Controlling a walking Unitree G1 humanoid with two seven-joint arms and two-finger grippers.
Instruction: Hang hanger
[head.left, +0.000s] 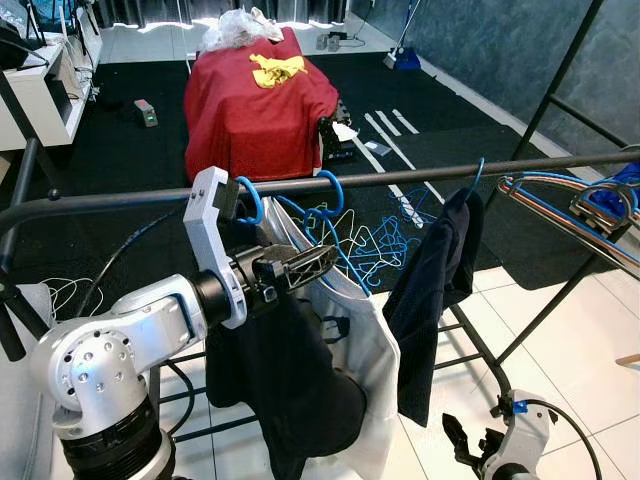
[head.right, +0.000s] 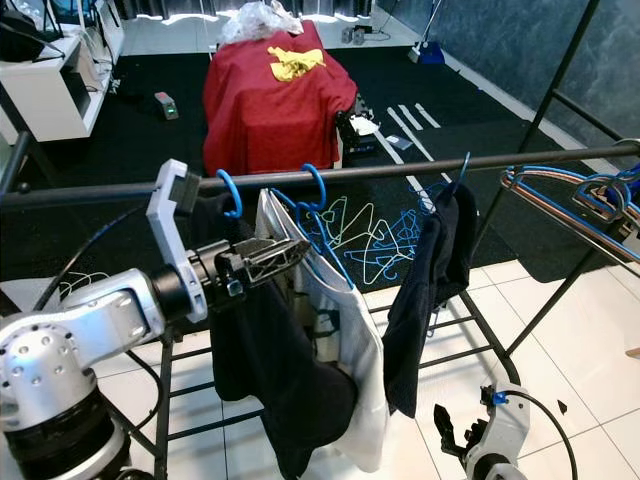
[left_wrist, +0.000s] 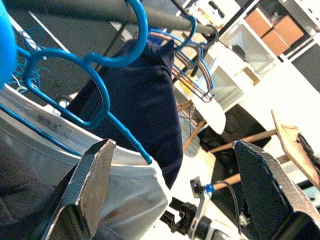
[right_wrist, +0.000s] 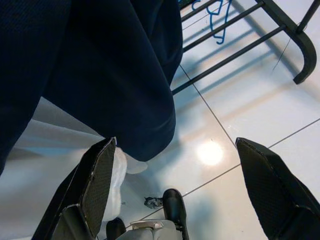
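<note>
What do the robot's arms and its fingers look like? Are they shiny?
Yes, shiny silver. The left arm has round joints dotted with small holes, a black cuff, a white bracket and a thin black cable. Its left gripper has black latticed fingers. The right gripper is black too, on a white wrist with a blue clip.

White tile floor (head.left: 560, 340) meets black carpet (head.left: 120, 180) — red-draped furniture (head.left: 258, 110) beyond.

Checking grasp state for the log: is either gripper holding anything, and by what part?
Nothing held. Left gripper is open beside the blue hangers on the rail; right gripper hangs open, low.
</note>
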